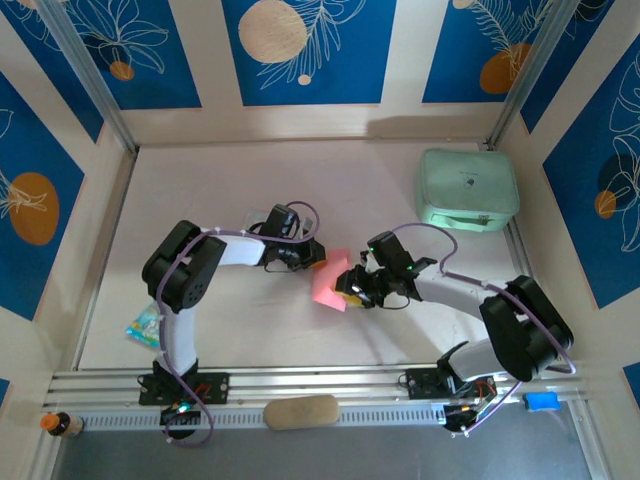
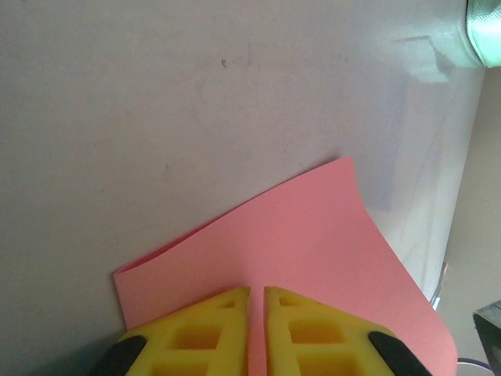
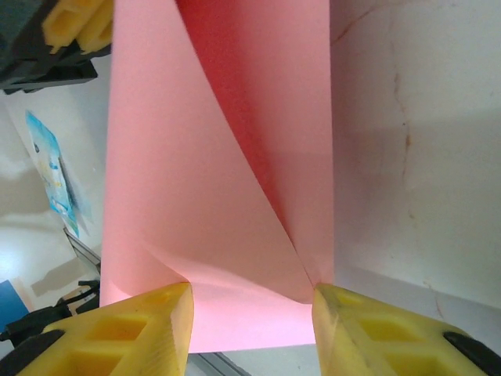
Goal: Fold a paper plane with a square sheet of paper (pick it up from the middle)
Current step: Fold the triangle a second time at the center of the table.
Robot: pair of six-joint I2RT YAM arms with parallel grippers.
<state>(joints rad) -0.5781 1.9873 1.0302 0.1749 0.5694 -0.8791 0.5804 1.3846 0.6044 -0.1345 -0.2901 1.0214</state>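
Matte salmon-pink square sheet of paper [image 1: 328, 285], curled over at the middle of the pale table [image 1: 250, 180], pinched by the left gripper [image 2: 257, 291], jaws nearly together, while the right gripper [image 3: 252, 294] stands half-open around its edge.

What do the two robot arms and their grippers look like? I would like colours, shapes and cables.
Both the left arm and the right arm have white tube links between bulky black joint housings. A thin lilac cable loops along each arm. The left gripper and the right gripper carry blocky yellow fingers with square cut-out pockets, on black mounts.
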